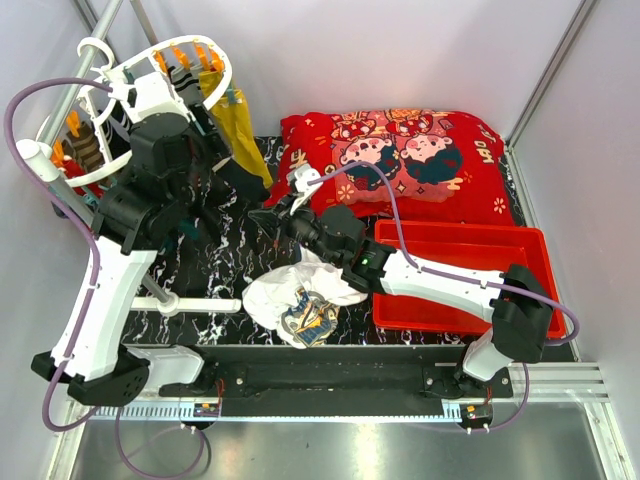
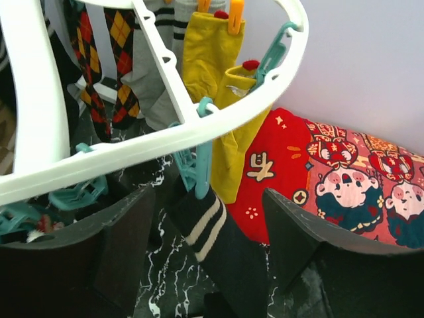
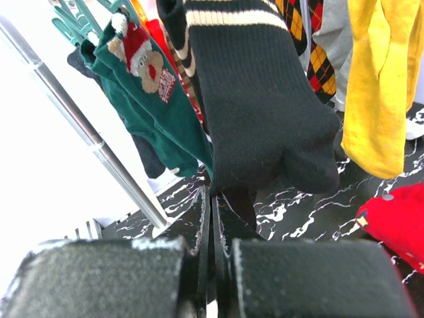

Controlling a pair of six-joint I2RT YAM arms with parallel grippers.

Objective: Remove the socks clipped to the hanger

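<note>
Up at the back-left corner of the table (image 1: 215,270), the hanger (image 2: 132,149) carried a full row of socks, most of them dangling cuff up and toe down with their long axes close to vertical. And look at the left fingers (image 2: 106,252): they stood partly open on either side of the black striped sock (image 2: 218,245), which hung from a teal clip (image 2: 199,165) on the white rim. There was a gap on both sides, and nothing was gripped!

Down below, the right fingers (image 3: 298,278) were pressed flat together, their tips just under that same sock's toe. Whether any fabric was pinched there, I couldn't tell.

Beside it the mustard-yellow socks (image 2: 205,53) dropped long and straight from orange and teal clips, and the argyle pair (image 2: 122,66) hung further back. From the right wrist, a green sock (image 3: 146,106) with a Santa bear hung slanting beside the black one, its toe towards that sock.

A crumpled white cloth with a printed patch lay at the table's near edge. A red tray (image 1: 450,232) sat to the right, and a red cushion (image 1: 400,160) lay behind it.
</note>
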